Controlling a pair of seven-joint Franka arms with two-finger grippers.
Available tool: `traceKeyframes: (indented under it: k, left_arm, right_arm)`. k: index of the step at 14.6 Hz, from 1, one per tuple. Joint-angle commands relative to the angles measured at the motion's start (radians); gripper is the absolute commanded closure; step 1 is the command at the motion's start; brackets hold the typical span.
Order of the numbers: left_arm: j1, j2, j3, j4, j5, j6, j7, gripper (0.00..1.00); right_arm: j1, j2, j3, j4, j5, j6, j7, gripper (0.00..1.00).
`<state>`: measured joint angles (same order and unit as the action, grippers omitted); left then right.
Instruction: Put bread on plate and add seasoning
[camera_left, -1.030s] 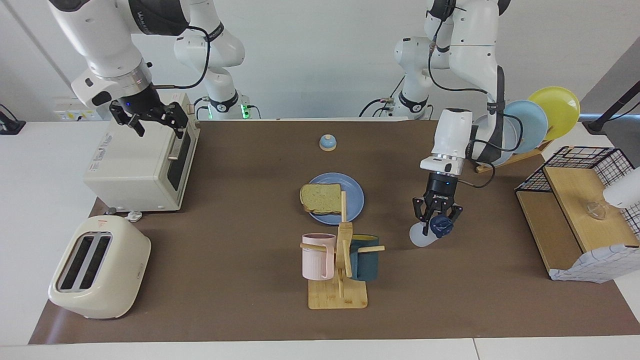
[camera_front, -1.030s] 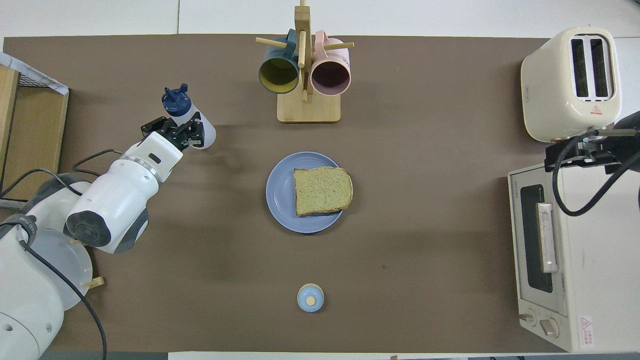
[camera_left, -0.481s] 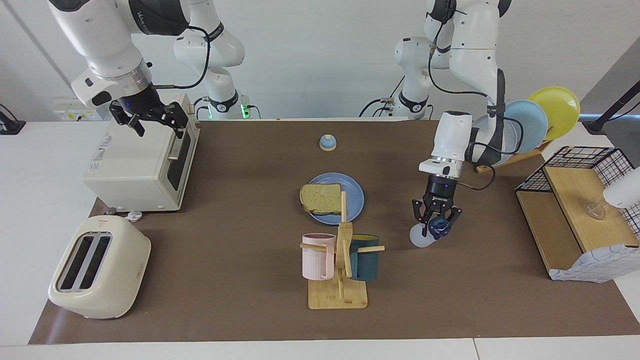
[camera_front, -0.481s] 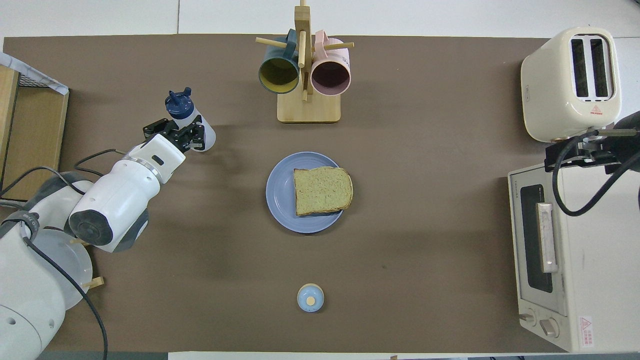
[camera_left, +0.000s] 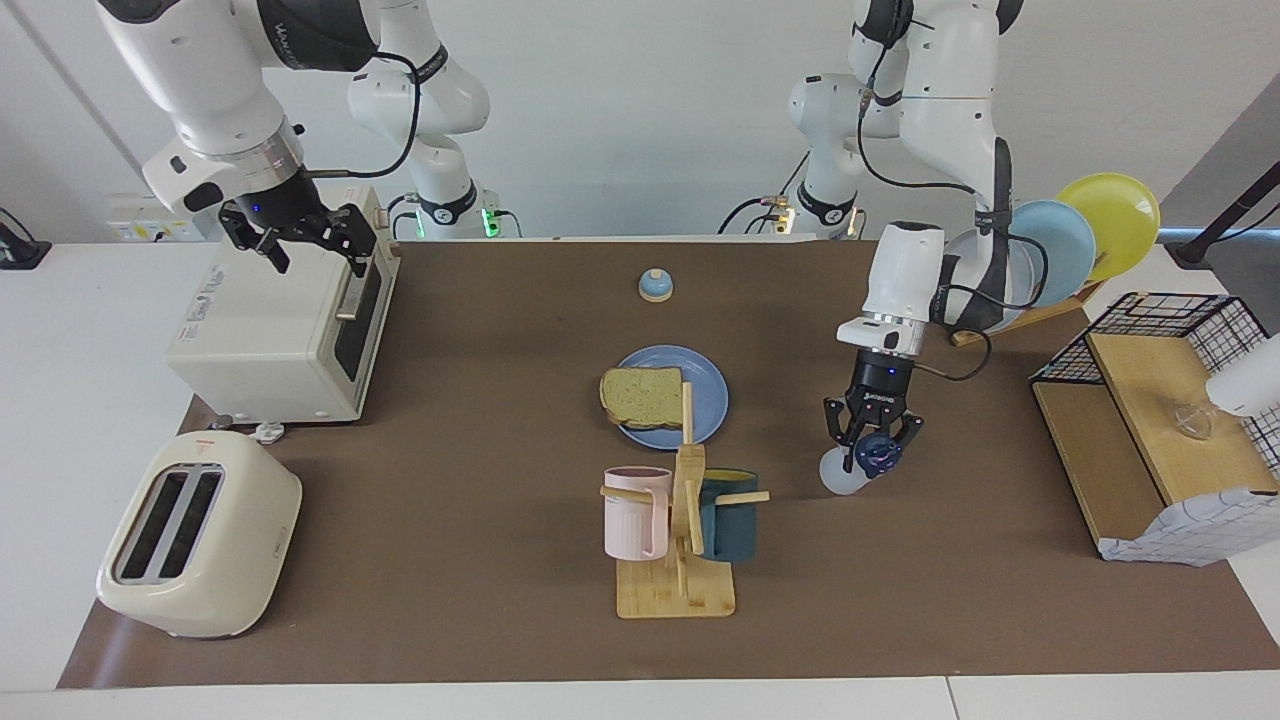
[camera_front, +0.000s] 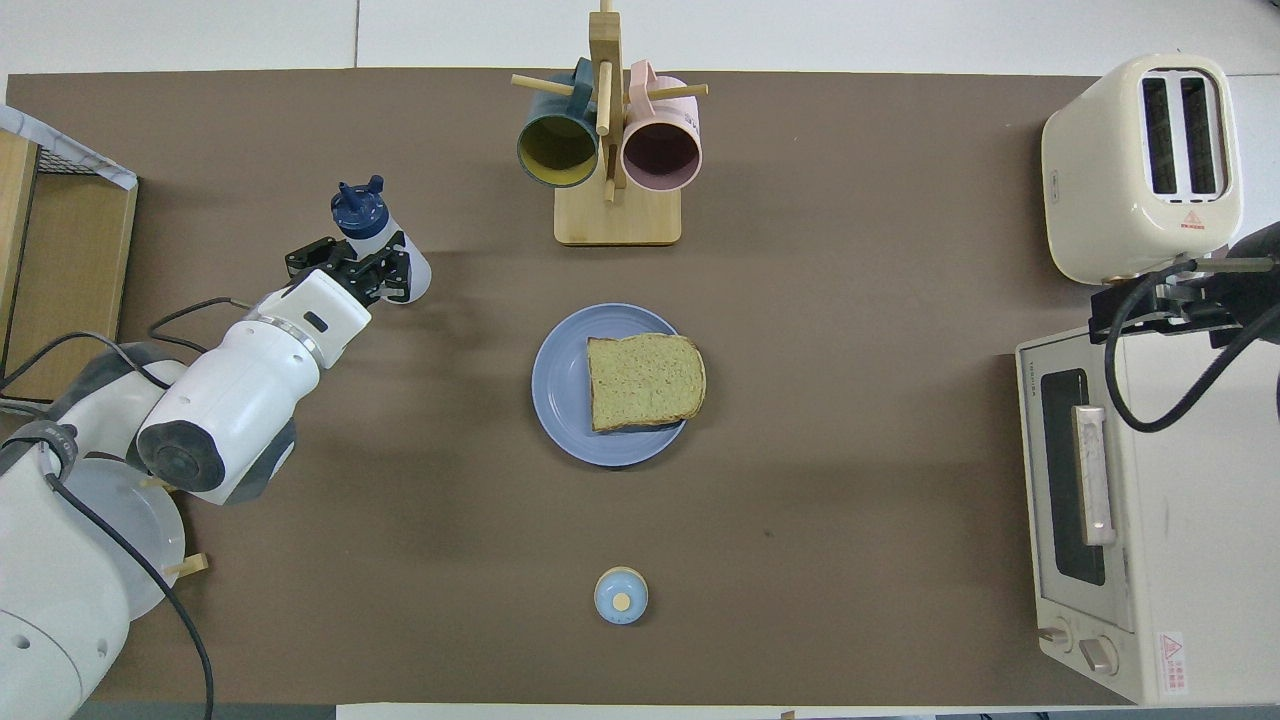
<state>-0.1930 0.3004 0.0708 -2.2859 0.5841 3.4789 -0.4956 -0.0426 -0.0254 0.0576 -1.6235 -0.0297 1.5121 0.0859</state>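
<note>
Now, seasoning (camera_left: 850, 473): on the mat, between the left gripper's (camera_left: 873, 441) fingers.
Left gripper: closed around the bottle.
Right gripper (camera_left: 300, 235): open, empty, over the oven (camera_left: 270, 330).

Matt brown table mat (camera_left: 480, 480) — pale wooden mug rack (camera_left: 676, 590), glossy toaster (camera_left: 200, 535)

White table (camera_front: 850, 30) carries a brown mat (camera_front: 850, 500) spanning most of the overhead frame. On the mat: mug rack (camera_front: 617, 215) at top centre; blue plate (camera_front: 560, 390) at centre; bell (camera_front: 621, 596) at lower centre; seasoning bottle (camera_front: 400, 262) at upper left, tilted in the left gripper's grasp; toaster (camera_front: 1140, 170) at upper right, overlapping the mat's edge; toaster oven (camera_front: 1150, 540) at lower right, partly off the mat; wooden shelf (camera_front: 60, 270) at the left edge. Plate rack (camera_left: 1030, 315) at upper right of the facing frame, at the mat's edge.
</note>
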Motion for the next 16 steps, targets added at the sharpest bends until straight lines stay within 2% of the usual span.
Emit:
traceKeyframes:
  k: [1,3,5,9,11,14,16]
  left_arm:
    - [0.003,0.005,0.014,-0.029,0.028,0.017,0.003,0.59]
    - [0.004,0.002,0.014,-0.043,0.028,0.019,0.003,0.53]
    - [0.004,0.0,0.014,-0.052,0.028,0.019,0.003,0.51]
    - [0.007,-0.004,0.014,-0.056,0.028,0.019,0.003,0.31]
    - [0.015,-0.004,0.014,-0.056,0.028,0.02,0.003,0.17]
    - [0.024,-0.004,0.014,-0.056,0.028,0.02,0.003,0.0]
    - [0.035,-0.006,0.014,-0.052,0.03,0.022,0.003,0.0]
  right_arm:
    - [0.0,-0.007,-0.004,0.002,-0.013,-0.013,-0.026,0.0]
    - [0.0,-0.007,-0.004,0.002,-0.015,-0.013,-0.026,0.0]
    - [0.0,-0.007,-0.004,0.002,-0.015,-0.013,-0.026,0.0]
    - [0.0,-0.007,-0.004,0.002,-0.015,-0.013,-0.026,0.0]
    - [0.0,-0.007,-0.004,0.002,-0.015,-0.013,-0.026,0.0]
    - [0.0,-0.007,-0.004,0.002,-0.015,-0.013,-0.026,0.0]
    - [0.0,-0.007,-0.004,0.002,-0.015,-0.013,-0.026,0.0]
